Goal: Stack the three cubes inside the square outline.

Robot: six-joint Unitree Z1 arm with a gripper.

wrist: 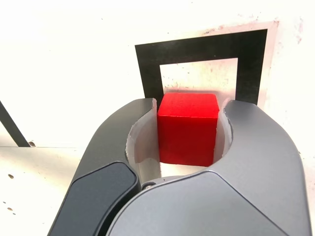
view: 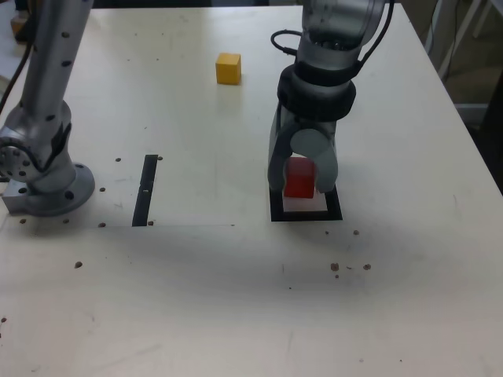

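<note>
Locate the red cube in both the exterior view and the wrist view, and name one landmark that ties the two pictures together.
Exterior view: the red cube sits right of centre, between the tool's jaws, over the square outline.
Wrist view: the red cube fills the middle, gripped by the tool, with the square outline beyond it.
Shared landmark: the black tape square outline around a pale centre.

Robot lab bench, arm base (view: 49,187) bolted to pale table (view: 236,298), black tape strip (view: 145,190)
</note>
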